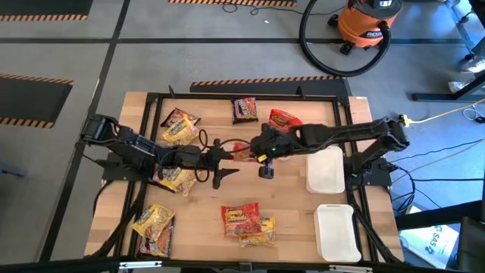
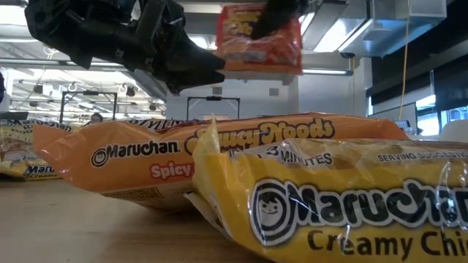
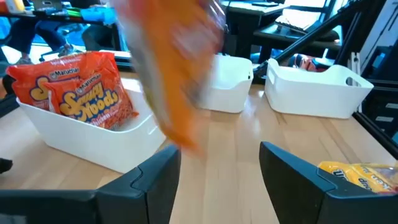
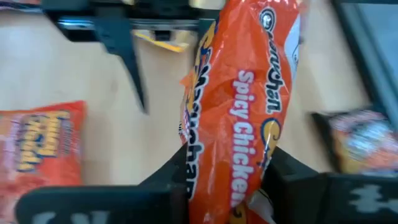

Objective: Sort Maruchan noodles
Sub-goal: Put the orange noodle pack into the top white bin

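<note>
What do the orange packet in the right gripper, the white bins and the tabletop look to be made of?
Orange packet: thin glossy plastic film, going by its crinkles and shine. White bins: smooth matte moulded plastic, probably; rounded rims, cut-out handle. Tabletop: light wood with visible grain, apparently sealed.

My right pincer [image 4: 227, 180] pinches one shiny orange-red plastic noodle packet [image 4: 242, 106] aloft; other red, yellow and maroon packets [image 1: 244, 220] lie flat, scattered across the worktop.

even, bright overhead light; ceiling strips [image 2: 66, 77] glow in low view. soft shadows on the table [image 1: 288, 205]. glare on the yellow packet [image 2: 344, 204], close & soft-focus. orange packet [image 3: 171, 68] motion-blurred in left wrist view; right wrist bg blurry.
</note>
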Robot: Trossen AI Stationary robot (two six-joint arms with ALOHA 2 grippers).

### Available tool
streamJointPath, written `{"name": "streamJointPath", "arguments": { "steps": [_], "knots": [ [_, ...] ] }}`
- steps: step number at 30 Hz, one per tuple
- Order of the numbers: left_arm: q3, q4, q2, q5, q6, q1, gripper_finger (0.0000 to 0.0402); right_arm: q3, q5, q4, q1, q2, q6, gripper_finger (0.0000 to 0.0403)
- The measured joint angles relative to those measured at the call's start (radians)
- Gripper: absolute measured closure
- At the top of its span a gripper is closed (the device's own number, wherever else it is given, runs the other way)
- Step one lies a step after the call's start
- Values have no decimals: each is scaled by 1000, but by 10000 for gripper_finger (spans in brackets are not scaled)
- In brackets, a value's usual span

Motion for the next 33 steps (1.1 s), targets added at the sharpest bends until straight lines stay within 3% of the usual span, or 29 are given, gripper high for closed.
{"name": "streamJointPath", "arguments": {
  "steps": [6,15,23,33],
  "knots": [
    [0,-3,0,3,0,0,192,-10,90,-107,-17,-63,0,321],
    [0,-4,0,3,0,0,192,-172,90,-77,-145,-174,-19,324],
    [0,-5,0,3,0,0,192,-304,5,-57,-261,-239,-41,327],
    [0,-5,1,3,0,0,192,-494,-113,121,-352,-264,-71,325]
  ]
}}
